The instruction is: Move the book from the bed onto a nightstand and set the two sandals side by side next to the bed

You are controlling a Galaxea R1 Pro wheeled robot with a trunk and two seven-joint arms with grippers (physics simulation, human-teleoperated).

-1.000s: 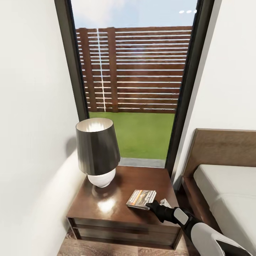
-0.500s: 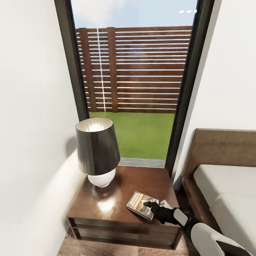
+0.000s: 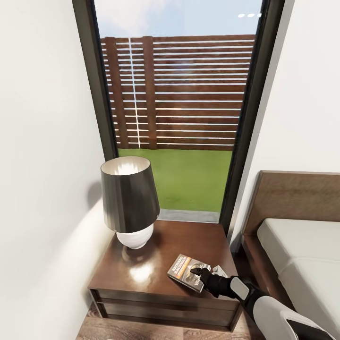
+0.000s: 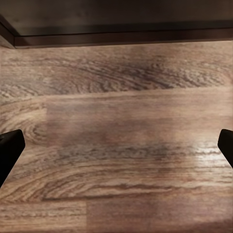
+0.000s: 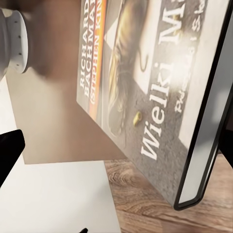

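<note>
— What's on the nightstand (image 3: 141,276) right now?
— A lamp (image 3: 129,205) with a dark shade at its back left corner, and the book (image 3: 185,271) lying tilted near the front right edge.
— And the arm?
— The right gripper (image 3: 197,272) is at the book's right end, fingers on it. The bed (image 3: 302,255) sits just beside the nightstand's right side.
</note>
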